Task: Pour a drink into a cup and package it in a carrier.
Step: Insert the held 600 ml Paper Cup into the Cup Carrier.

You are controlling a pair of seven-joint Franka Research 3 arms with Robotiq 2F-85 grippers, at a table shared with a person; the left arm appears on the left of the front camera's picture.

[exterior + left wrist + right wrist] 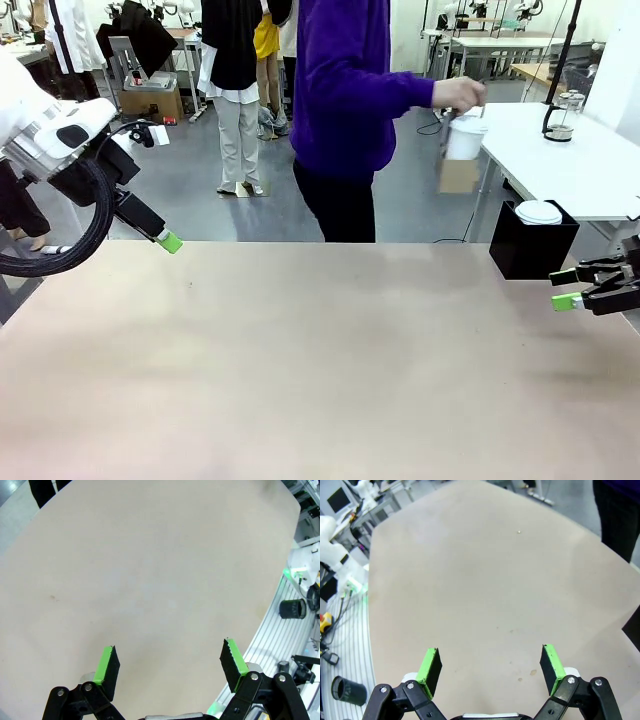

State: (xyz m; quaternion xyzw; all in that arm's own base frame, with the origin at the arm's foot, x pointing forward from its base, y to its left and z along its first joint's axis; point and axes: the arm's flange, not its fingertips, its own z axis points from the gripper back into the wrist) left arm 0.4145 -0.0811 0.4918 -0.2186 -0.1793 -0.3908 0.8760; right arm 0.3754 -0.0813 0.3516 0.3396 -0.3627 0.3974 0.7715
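The table [300, 360] lay bare between the two arms, and the task's things were all beyond its far edge. The person [350, 110] stood there in a purple top, turned toward a white side table, one hand [462, 95] holding the carrier by its top, the cup [465, 138] in it upright, long axis vertical. Just below the cup hung the carrier's brown cardboard — too blurred to make out slots or handle. The glass pitcher with the drink [568, 110] stood on that side table, farther right and well apart from both arms.

The relation that mattered: cup and carrier lay off to the far right, so the right gripper [566, 288] — low at the table's right edge, beside a black box [530, 245] topped by a white lid — was much the nearer. Its fingers stood wide apart in its wrist view and held nothing. The left gripper [170, 665] hovered above the left edge, likewise spread wide and empty, with the whole width of the table between it and the cup.

Judging from this, nothing could be grasped until the person brought the things onto the table — the arms had only to wait
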